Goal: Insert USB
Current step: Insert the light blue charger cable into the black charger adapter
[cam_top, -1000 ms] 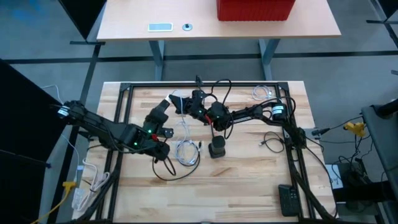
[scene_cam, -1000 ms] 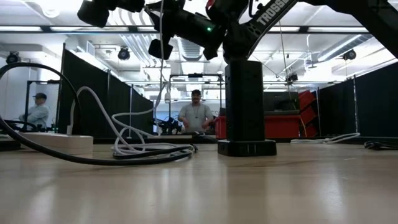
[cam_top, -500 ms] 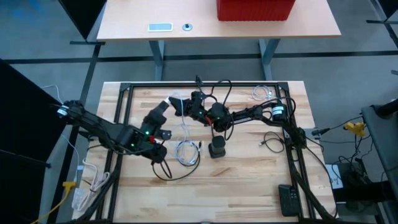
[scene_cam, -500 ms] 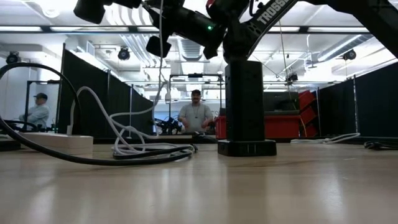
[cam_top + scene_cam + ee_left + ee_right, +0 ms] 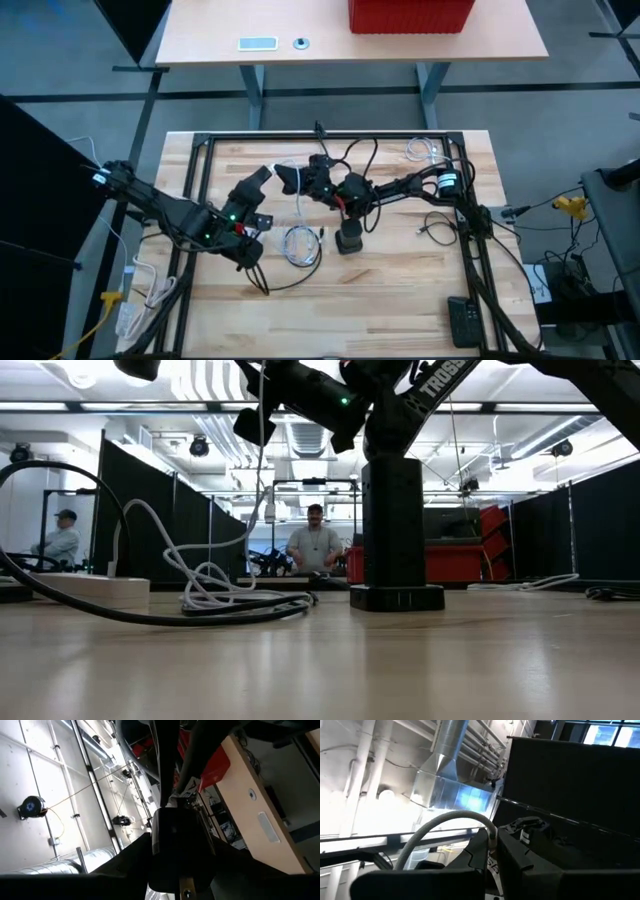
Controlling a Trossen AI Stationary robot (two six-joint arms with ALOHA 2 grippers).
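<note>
On the wooden desk [image 5: 400, 290], the right gripper [image 5: 290, 178] sits just left of centre, toward eleven o'clock from the black hub [image 5: 347, 240], and is clenched on a white cable [image 5: 299, 210] whose plug end is pinched between its fingers. The cable is thin, pale grey-white and rubbery; in the right wrist view it arcs up and over in a smooth curve into the dark fingers [image 5: 485, 851], ending in a short white collar. From the gripper it drops at about six o'clock into a loose coil [image 5: 300, 247] lying flat on the desk, just left of the hub (the low view shows the same coil [image 5: 225, 595] as a tangle of loops with one strand rising to the arms overhead). The hub is a dark upright block on a wider square base [image 5: 397, 597], standing at centre. The left gripper [image 5: 262, 177] is held at about nine o'clock from the right one, close beside it; whether it grips anything I cannot tell. A black cable [image 5: 275, 283] loops across the desk below the left arm.
</note>
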